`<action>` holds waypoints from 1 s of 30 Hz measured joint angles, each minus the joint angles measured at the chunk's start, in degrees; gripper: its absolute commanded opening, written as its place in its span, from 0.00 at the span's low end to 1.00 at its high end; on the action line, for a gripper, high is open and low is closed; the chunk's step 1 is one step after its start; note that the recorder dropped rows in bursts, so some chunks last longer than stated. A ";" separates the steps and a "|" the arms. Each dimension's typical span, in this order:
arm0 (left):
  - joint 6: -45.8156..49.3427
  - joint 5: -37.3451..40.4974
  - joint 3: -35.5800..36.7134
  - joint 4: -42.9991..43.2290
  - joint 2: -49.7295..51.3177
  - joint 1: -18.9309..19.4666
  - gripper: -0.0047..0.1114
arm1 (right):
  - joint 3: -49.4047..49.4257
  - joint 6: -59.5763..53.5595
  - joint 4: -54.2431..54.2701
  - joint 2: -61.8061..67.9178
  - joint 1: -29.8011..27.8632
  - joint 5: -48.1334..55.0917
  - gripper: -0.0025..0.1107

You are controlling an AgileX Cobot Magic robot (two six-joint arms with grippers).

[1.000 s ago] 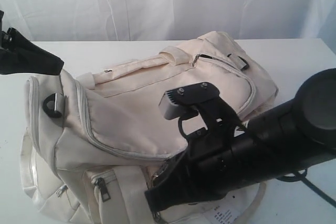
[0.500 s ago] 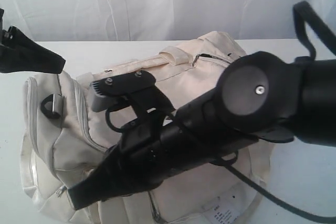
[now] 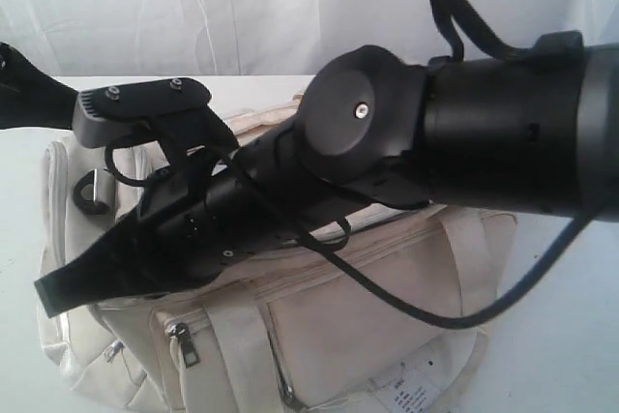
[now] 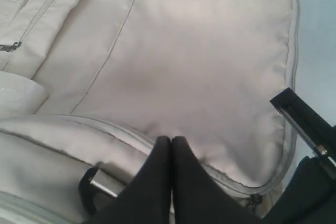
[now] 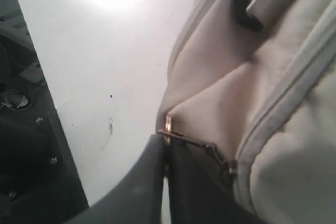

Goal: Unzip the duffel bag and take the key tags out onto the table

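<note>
I am on the unzipping step. My right fingers are shut tight on the small metal zipper pull at the end of the duffel bag, with its short link leading to the slider on the grey zipper. My left fingers are pressed together too, tips on the cream fabric right at the zipper seam near the black ring. I cannot tell whether they pinch cloth or only rest there. The bag lies on the white table, and my right arm reaches across it. No key tags show in any view, so I judge they are inside. Next I need to draw the pull steadily along the curved track, keeping my grip square so the thin tab does not slip, with the fabric held taut against the pull.
</note>
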 measured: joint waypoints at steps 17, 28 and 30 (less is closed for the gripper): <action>-2.65 -1.32 0.00 3.97 -2.98 0.00 0.04 | -6.92 -0.20 0.04 6.48 0.00 -4.66 0.02; -3.59 -1.32 0.00 5.11 -3.05 0.00 0.04 | -7.52 -0.31 0.13 6.48 0.00 -14.08 0.02; -3.73 -1.32 0.00 5.24 -3.31 0.00 0.04 | -7.52 -0.31 0.13 6.51 0.00 -15.78 0.02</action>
